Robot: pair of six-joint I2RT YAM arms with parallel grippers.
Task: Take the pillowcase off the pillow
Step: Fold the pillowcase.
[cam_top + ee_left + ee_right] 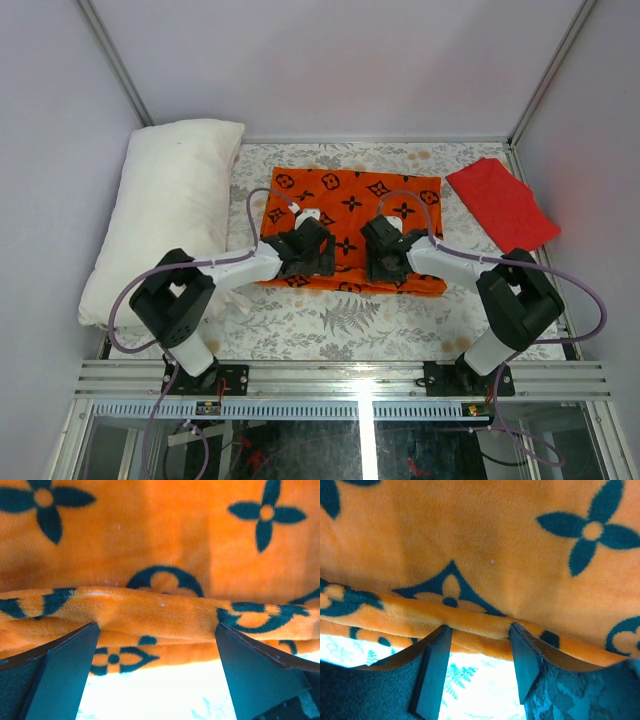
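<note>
The orange pillowcase (350, 205) with black motifs lies flat on the middle of the table, apart from the pillow. The plump white pillow (165, 215) lies bare along the left side. My left gripper (305, 262) hangs over the pillowcase's near edge. In the left wrist view it (156, 626) is wide open, its tips at the folded hem of the pillowcase (160, 545). My right gripper (388, 262) is at the same near edge further right. In the right wrist view it (479, 626) stands partly open, tips touching the hem of the pillowcase (480, 540), nothing pinched between them.
A plain red folded cloth (500, 205) lies at the back right. A floral table covering (340, 320) spreads under everything. White enclosure walls close in the left, right and back; a metal rail (340, 375) runs along the near edge.
</note>
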